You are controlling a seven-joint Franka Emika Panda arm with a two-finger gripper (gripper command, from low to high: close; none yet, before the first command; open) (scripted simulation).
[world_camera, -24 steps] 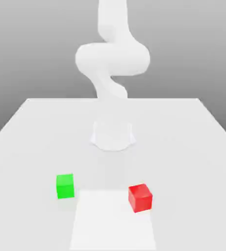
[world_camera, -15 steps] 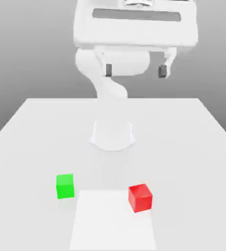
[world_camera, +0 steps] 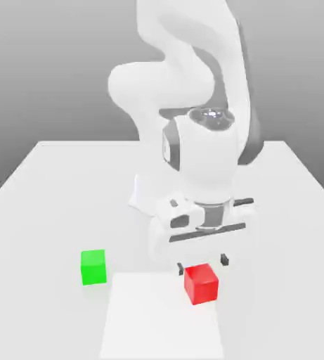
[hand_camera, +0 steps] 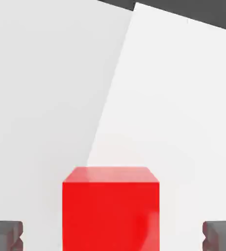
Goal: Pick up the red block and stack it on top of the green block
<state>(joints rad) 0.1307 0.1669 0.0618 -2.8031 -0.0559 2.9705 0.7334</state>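
So here's where I'm at: my two-finger gripper (world_camera: 202, 264) is spread as wide as it goes, nothing in it, pointing straight down over the small bright red matte cube (world_camera: 202, 283). In the hand view the dark fingertips (hand_camera: 6, 234) sit out on either side of the red block (hand_camera: 111, 208) with clear gaps to its faces, so I'm straddling it but not touching it. From the exterior view the tips look to be just above, or right around, the cube's top edge; I can't tell exactly how far down the sides they've reached.

I'd call this the approach-to-grasp step. Pick hasn't happened, the cube is sitting flat on the white table (world_camera: 45, 190), on the edge of a paler rectangular patch (world_camera: 157, 323).

Next move as I see it: drop a bit lower so the pads sit around the cube's middle, keep it centred between them, then squeeze. The block looks slightly rotated relative to the table edges, so the fingers should meet two flat opposite faces, not corners, or it'll twist out.

After that it's lift and carry over to the small bright green matte cube (world_camera: 93, 267), which sits well apart toward the exterior view's left, on the bare table, with nothing on it yet.
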